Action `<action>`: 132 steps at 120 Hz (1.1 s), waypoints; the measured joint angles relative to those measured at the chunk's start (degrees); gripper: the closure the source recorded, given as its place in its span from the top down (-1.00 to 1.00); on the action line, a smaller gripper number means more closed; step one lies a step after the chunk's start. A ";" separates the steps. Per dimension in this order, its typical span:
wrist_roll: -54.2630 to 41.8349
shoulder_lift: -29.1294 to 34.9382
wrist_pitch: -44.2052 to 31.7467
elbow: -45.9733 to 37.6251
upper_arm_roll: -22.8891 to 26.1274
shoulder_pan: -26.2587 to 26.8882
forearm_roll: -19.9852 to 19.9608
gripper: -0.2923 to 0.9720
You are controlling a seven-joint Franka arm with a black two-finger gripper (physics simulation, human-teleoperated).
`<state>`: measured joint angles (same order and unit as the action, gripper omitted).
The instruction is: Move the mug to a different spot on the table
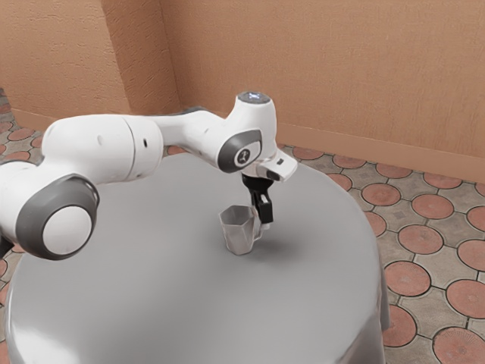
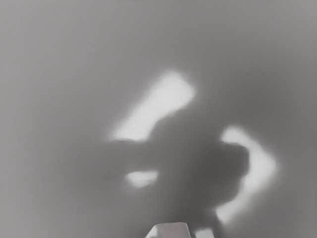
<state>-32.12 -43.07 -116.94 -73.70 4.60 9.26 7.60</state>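
Grey round table [image 1: 174, 303] ran out from the near edge. Mug [image 1: 239, 231], grey and faceted, stood upright about mid-table, its handle toward the exterior view's right. My pincer [image 1: 265, 218] hung at that handle side, fingertips below the rim; clenched or released, I could not tell. Tiled floor [image 1: 432, 205] and terracotta wall [image 1: 341, 68] lay beyond.

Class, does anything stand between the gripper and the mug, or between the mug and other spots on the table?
Nothing visible does: the gripper hangs at the mug's handle side, with bare table all around.
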 joint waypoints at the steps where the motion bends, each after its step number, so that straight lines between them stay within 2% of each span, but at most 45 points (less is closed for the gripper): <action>1: -0.03 -0.01 -0.03 -0.02 0.00 0.00 -0.03 0.54; 37: -0.74 -0.04 -0.24 -0.74 -0.37 -0.04 -1.40 0.50; 117: -1.27 -0.57 0.19 -1.29 -0.47 -0.73 -1.64 0.44; 132: -1.29 -0.57 0.17 -1.29 -0.56 -0.73 -1.33 0.34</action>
<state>-33.41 -43.64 -116.77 -74.99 4.04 8.53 6.27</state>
